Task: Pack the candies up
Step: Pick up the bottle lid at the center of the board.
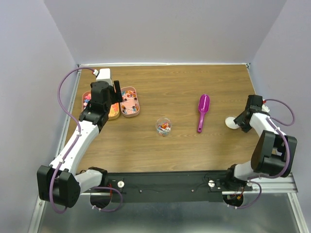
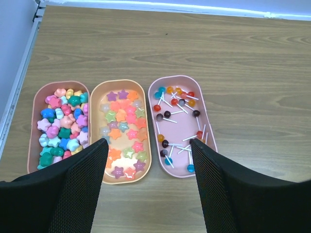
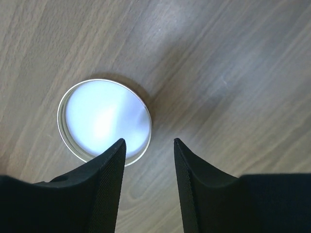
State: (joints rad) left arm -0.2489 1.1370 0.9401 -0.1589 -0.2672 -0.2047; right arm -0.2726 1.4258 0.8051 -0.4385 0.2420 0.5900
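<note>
While my left pincer [image 2: 148, 141] is hovering released above the candies [image 2: 124, 127] at the left, my right pincer [image 3: 148, 141] is gaping empty beside a white lid [image 3: 99, 116].

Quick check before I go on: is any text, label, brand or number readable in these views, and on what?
None. No print shows on the trays, the scoop, the cup, the lid or the table.
</note>
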